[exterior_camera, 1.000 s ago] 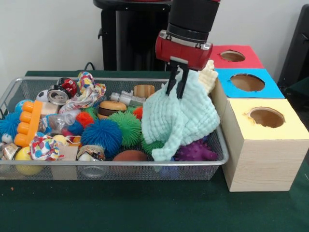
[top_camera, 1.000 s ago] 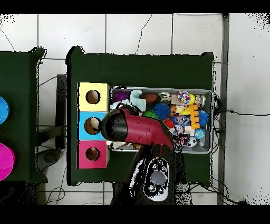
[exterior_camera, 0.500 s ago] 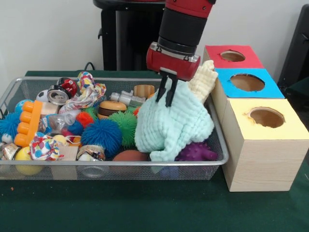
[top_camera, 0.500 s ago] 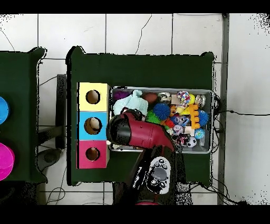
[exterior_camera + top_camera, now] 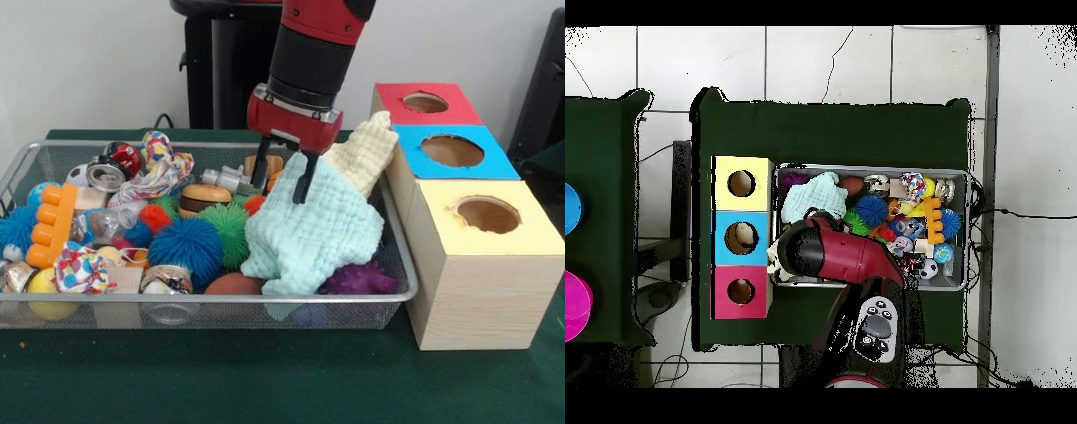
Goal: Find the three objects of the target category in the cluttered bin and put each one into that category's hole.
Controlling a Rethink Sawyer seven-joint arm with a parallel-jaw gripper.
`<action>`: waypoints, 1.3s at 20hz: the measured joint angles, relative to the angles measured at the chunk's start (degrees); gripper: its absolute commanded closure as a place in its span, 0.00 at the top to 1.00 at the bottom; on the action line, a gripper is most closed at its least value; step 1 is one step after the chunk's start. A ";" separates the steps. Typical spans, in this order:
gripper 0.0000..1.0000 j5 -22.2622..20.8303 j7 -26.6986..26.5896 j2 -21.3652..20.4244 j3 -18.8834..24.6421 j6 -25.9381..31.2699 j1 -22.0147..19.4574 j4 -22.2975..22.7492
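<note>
A mint green knitted cloth lies slumped over the toys at the right end of the wire bin. A cream cloth leans against the bin's right rim behind it. My gripper hangs open just over the mint cloth's top left edge, holding nothing; its right fingertip is at the cloth's upper fold. From overhead the mint cloth shows in the bin's left end, and the red arm covers the gripper. Red, blue and yellow boxes with round holes stand right of the bin.
The bin holds several toys: a blue spiky ball, a green spiky ball, a purple spiky toy, an orange comb-like toy, a toy burger, a knotted rag. In the overhead view something pale lies in the blue box's hole.
The gripper carried the mint cloth leftward, away from the boxes, then opened and let it go. The cloth now rests lower in the bin.
</note>
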 measured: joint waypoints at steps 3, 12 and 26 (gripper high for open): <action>1.00 0.01 0.00 -0.03 -0.31 0.00 0.00 0.00; 1.00 0.01 0.00 -2.07 -3.21 3.95 1.40 -0.17; 1.00 -0.15 0.00 -5.70 -5.82 11.02 -0.29 -2.64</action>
